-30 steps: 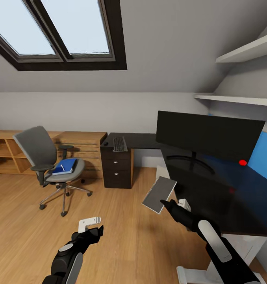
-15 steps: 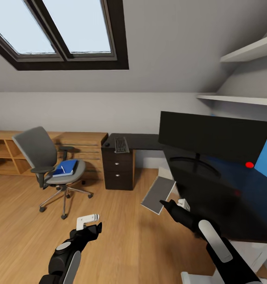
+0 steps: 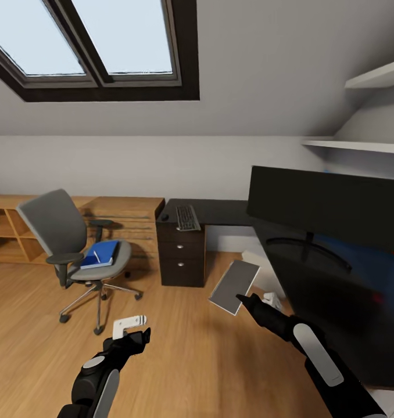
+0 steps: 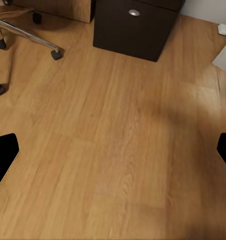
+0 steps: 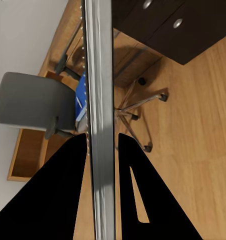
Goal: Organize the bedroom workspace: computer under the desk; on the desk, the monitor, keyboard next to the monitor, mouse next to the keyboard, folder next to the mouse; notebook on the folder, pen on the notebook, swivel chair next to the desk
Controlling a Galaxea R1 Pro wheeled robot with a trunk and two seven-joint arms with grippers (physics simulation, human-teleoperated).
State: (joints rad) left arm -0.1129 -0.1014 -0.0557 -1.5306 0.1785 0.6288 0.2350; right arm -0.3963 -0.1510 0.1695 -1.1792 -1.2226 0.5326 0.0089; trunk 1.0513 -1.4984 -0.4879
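The right gripper (image 3: 241, 298) pinches the grey notebook (image 3: 234, 286) by its lower edge, holding it tilted in the air above the wooden floor (image 3: 179, 342), near the desk (image 3: 220, 212). In the right wrist view the 2 fingers (image 5: 68, 190) clamp the notebook's edge (image 5: 100, 125). The left gripper (image 3: 132, 332) hangs over bare floor, its jaws spread wide with nothing between. The swivel chair (image 3: 75, 244) stands apart from the desk, carrying the blue folder (image 3: 101, 253) with the white pen (image 3: 96, 256) on it. The keyboard (image 3: 187, 217) and mouse (image 3: 165, 217) lie above the drawer unit (image 3: 182, 255). The monitor (image 3: 330, 206) stands on the desk's near wing
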